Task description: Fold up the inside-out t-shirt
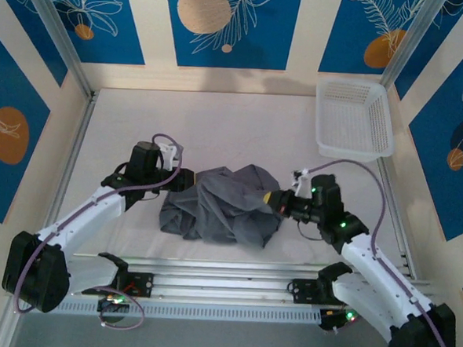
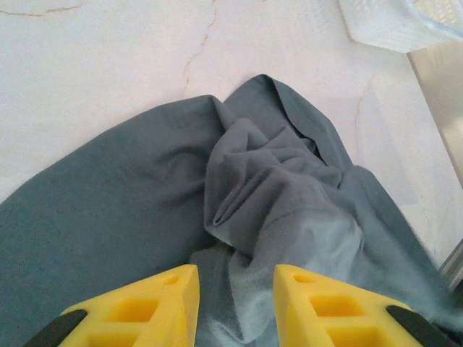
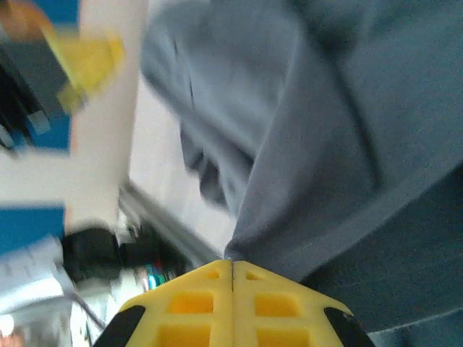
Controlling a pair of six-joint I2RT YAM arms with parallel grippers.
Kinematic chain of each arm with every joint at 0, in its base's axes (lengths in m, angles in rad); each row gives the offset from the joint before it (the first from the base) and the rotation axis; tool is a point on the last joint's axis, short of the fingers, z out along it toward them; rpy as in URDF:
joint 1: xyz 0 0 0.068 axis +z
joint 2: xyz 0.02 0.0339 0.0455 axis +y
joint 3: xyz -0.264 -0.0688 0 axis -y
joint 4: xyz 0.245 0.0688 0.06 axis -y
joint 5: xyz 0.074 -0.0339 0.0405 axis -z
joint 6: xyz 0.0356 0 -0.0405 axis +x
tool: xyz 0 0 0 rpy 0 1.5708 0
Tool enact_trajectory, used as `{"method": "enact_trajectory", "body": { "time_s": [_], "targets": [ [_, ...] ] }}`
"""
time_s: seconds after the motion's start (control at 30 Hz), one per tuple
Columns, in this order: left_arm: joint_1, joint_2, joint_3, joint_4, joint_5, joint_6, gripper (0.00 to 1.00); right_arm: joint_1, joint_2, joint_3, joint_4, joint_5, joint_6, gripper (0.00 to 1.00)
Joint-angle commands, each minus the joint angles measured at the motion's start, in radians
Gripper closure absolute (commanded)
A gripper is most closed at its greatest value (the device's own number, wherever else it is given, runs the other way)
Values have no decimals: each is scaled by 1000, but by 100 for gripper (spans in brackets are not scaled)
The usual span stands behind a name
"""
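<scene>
The crumpled t-shirt (image 1: 223, 208) sits by the desk's (image 1: 219, 125) near edge, right fingers (image 3: 239, 289) clamped on it (left fingers (image 1: 182, 180) narrowly parted over it).

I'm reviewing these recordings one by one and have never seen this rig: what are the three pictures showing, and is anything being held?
Two robot arms are bolted at the near edge of a white table, each ending in a two-finger gripper. The top picture looks down from above and behind them; the other two come from a camera on each wrist. On the table lies a crumpled slate-grey soft fabric t-shirt, with a white plastic mesh basket at the far right corner. The left gripper stands open over the cloth, seemingly gripping nothing. The right gripper is shut, pinching a fold of the shirt.
</scene>
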Motion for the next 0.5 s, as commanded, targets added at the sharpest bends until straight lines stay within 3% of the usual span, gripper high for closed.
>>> {"method": "enact_trajectory", "body": {
  "time_s": [0.0, 0.1, 0.2, 0.33, 0.47],
  "targets": [
    [11, -10, -18, 23, -13, -5, 67, 163, 40, -23, 38, 85, 2, 96],
    [10, -4, -15, 27, -18, -5, 67, 178, 28, 0, -40, 155, 8, 78],
    [10, -2, -8, 15, -18, 3, 67, 177, -44, 37, -179, 298, -25, 69],
    [10, -3, -9, 9, -25, 10, 66, 170, -85, 86, -350, 504, -53, 68],
    [10, -4, -12, 7, -26, 13, 66, 185, -11, 125, -368, 475, -119, 68]
  ]
}}
